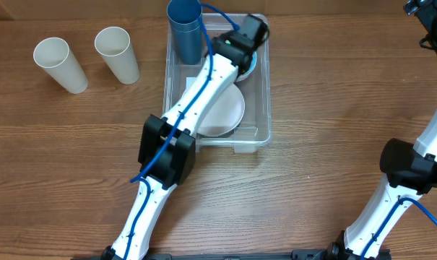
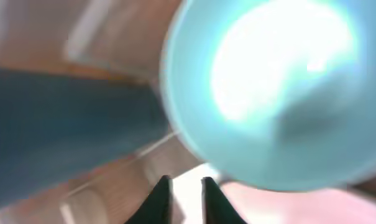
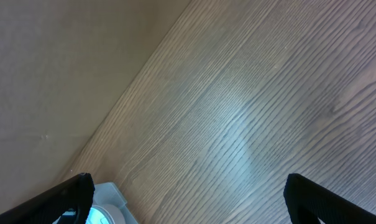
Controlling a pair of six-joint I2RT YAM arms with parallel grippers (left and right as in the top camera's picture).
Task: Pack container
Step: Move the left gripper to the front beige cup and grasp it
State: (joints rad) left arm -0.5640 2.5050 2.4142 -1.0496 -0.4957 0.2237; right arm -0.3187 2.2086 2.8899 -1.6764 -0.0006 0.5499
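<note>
The clear container (image 1: 265, 94) stands at the table's middle. Inside it are a white plate (image 1: 229, 115), an upright dark blue cup (image 1: 185, 29) in the far left corner and a light blue bowl (image 1: 251, 65) at the far right. My left gripper (image 1: 248, 35) reaches into the container's far end, above the bowl. The left wrist view is blurred: the bowl (image 2: 281, 93) and blue cup (image 2: 63, 124) lie beyond the fingertips (image 2: 184, 190), which are almost together with nothing between them. My right gripper (image 3: 188, 199) is wide open and empty over bare wood, far right.
Two white paper cups (image 1: 59, 63) (image 1: 117, 54) stand on the table to the left of the container. The container's corner (image 3: 110, 196) shows at the lower left of the right wrist view. The right arm (image 1: 413, 166) stands at the table's right side.
</note>
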